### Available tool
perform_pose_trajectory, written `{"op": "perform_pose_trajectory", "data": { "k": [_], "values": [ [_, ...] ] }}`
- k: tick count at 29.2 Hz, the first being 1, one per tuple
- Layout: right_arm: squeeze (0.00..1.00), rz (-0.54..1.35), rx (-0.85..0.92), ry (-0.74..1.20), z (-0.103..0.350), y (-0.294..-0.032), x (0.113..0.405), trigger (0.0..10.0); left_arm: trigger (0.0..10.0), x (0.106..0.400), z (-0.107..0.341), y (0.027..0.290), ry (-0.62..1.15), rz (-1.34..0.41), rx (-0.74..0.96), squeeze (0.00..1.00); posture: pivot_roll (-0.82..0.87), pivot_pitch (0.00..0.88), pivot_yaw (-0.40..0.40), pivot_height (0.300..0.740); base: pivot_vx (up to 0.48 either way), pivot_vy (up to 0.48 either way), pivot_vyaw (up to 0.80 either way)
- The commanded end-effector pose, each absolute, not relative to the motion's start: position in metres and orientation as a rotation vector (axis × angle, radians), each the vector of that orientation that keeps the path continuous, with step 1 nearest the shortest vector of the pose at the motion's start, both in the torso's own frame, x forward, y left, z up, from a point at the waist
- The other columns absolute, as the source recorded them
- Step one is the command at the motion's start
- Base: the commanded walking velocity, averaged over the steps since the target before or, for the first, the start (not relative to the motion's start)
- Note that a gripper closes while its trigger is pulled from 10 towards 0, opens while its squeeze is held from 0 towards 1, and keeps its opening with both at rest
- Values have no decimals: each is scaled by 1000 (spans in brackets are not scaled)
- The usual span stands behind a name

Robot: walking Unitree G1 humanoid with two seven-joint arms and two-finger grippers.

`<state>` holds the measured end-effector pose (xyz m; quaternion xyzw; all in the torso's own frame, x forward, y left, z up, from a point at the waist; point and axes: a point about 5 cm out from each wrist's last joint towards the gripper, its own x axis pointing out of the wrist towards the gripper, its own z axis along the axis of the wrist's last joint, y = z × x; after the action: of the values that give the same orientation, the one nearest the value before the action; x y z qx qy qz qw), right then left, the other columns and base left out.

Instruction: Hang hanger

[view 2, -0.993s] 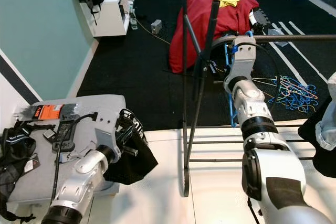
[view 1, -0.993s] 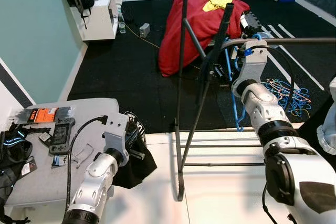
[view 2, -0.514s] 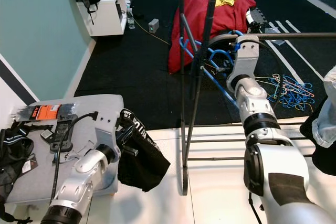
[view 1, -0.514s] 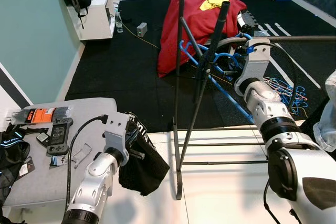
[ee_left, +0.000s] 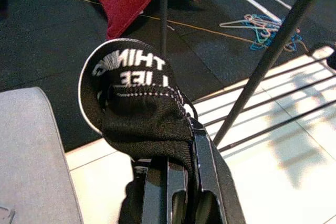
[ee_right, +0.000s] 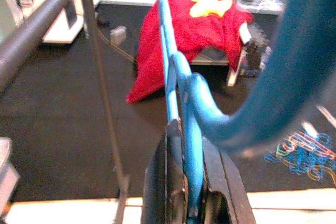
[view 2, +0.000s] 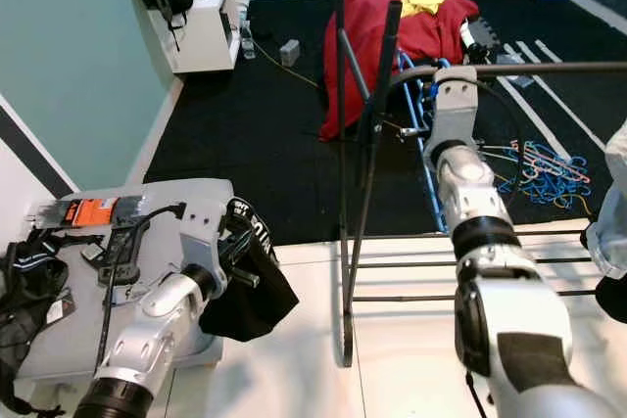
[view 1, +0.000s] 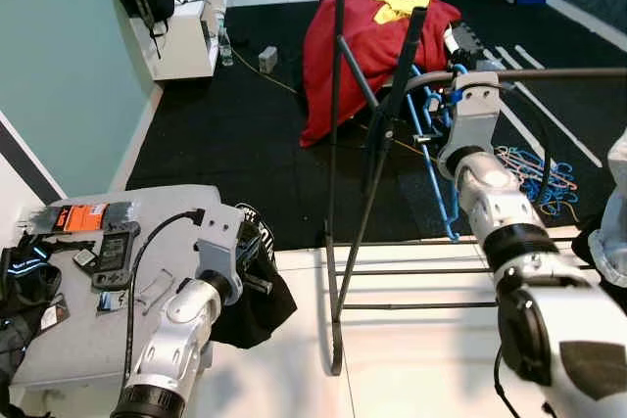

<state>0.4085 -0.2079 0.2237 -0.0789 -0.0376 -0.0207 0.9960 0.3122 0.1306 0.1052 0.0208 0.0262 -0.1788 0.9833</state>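
far left, a grey table (view 1: 147, 212) carries an orange-labelled packet (view 1: 78, 215) whose print is too small to read, and a black remote (view 1: 111, 254). beside it the left gripper (ee_left: 176, 179) is pinched on a black garment (ee_left: 142, 108); the wrist view shows white letters on its band, upside down, reading "thing" and something like "lee", with the rest folded out of sight. the cloth hangs from the gripper by the table's right edge toward the white floor, and nothing about it looks secure, so it could slide from the fingers if that arm swings. in the middle stands the dark rack (view 1: 338, 193), its rail (view 1: 549, 74) running right. the right gripper (ee_right: 186, 182) is pressed together on the blue hanger (ee_right: 181, 87), held just below the rail at the rack's left end, the hanger's body dangling down beside the right arm. the hook (ee_right: 283, 77) is blurred in the wrist view, curving close by the rail, and whether it is over the bar i cannot tell. the likely trouble is letting go before the hook seats, which would drop the hanger to the black mat, or the long body snagging on the rack's slanted brace (view 1: 392, 115). farther off, a red cloth (view 1: 362, 36) with a yellow patch drapes a seat, and spare hangers (view 1: 534, 173) lie tangled on the right.
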Motion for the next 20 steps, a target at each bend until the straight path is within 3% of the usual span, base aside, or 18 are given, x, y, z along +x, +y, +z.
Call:
{"op": "perform_pose_trajectory", "data": {
  "k": [1, 2, 6, 7, 20],
  "values": [
    [0, -36, -165, -32, 206, -204, 405, 275, 10000, 313, 103, 131, 78, -379, 83, 0, -107, 100, 45, 740, 0, 0, 0],
    [0, -39, -146, -28, 201, -203, 404, 4980, 10000, 315, 104, 128, 74, -402, 103, 0, -102, 89, 43, 740, 0, 0, 0],
    [0, -43, -143, -32, 202, -203, 404, 4980, 10000, 315, 105, 128, 72, -405, 104, 0, -101, 88, 44, 740, 0, 0, 0],
    [0, -49, -145, -49, 203, -201, 403, 10000, 10000, 316, 106, 128, 68, -405, 104, 0, -100, 86, 44, 740, 0, 0, 0],
    [0, -100, -233, -198, 215, -203, 393, 10000, 10000, 315, 109, 126, 60, -424, 97, 0, -104, 83, 59, 740, 0, 0, 0]
  ]
}}
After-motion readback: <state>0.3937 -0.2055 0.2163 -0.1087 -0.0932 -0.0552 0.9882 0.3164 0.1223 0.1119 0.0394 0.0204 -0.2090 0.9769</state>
